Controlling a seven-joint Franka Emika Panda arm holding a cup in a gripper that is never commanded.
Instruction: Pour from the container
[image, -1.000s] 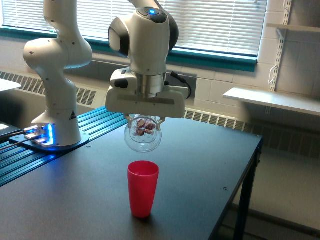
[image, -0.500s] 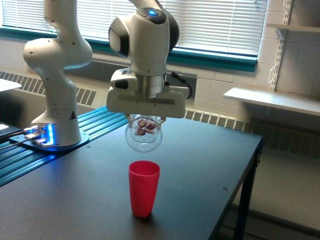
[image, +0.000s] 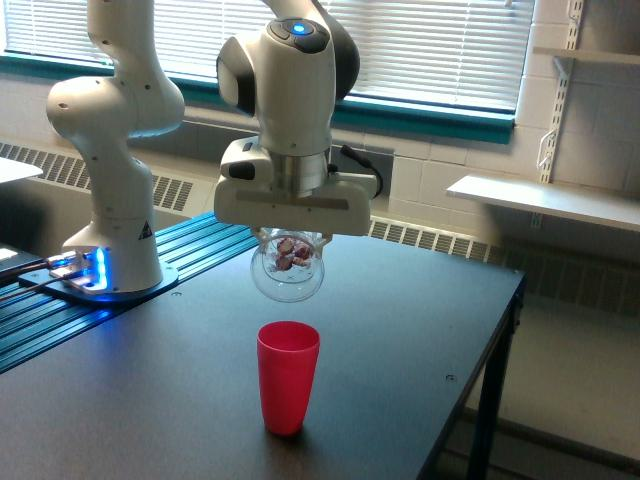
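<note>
The container (image: 288, 270) is a clear, round glass globe with small reddish-brown and white pieces in its upper part. It hangs under my gripper (image: 290, 237), which is shut on its top. The fingers are mostly hidden behind the white hand body. A red plastic cup (image: 288, 375) stands upright on the dark table directly below the globe, with a small gap between the cup's rim and the glass.
The dark table (image: 400, 330) has its right edge near the exterior view's right. The arm's white base (image: 110, 260) stands on a blue ribbed platform at the left. Window blinds and a wall shelf (image: 540, 200) are behind.
The gripper and container have shifted very slightly; the cup stands a touch further right than in the earliest frame. Otherwise nothing differs.
</note>
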